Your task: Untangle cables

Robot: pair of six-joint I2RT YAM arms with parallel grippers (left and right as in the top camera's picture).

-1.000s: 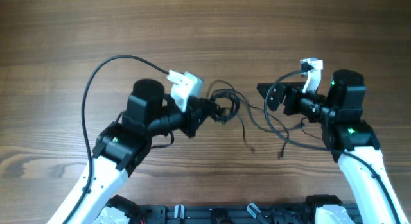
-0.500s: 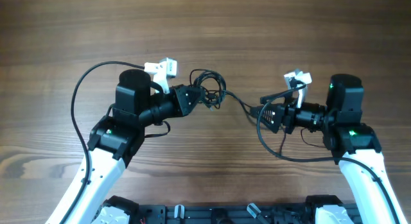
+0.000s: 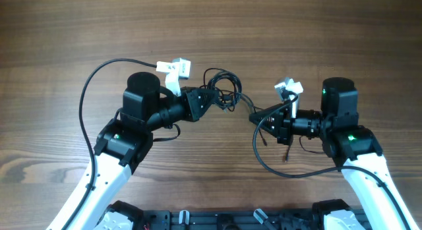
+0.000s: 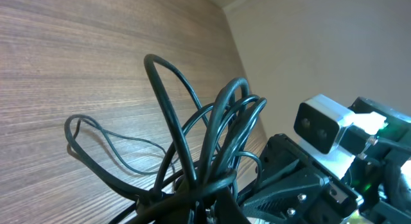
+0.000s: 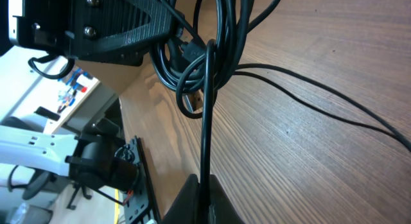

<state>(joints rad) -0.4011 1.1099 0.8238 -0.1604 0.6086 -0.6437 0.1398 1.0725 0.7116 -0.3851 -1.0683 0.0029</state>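
The cables (image 3: 223,86) are thin black wires bunched in a looped knot at the table's middle. My left gripper (image 3: 210,99) is shut on the knot's lower end, and in the left wrist view the loops (image 4: 215,131) fan up from its fingertips (image 4: 221,208). One strand (image 3: 245,103) runs taut from the knot to my right gripper (image 3: 254,118), which is shut on it. The right wrist view has that strand (image 5: 207,115) rising straight out of the closed jaws toward the knot (image 5: 192,63). Thinner strands (image 5: 308,95) trail over the wood.
Thick black cords belong to the arms: one arcs left from the left wrist camera (image 3: 173,67), another loops below the right arm (image 3: 264,157). The wooden table (image 3: 211,32) extends beyond both arms. The front edge carries black base hardware (image 3: 217,220).
My right gripper moved left toward the knot and went from open to shut on a strand. My left gripper shifted slightly with the knot still in it.
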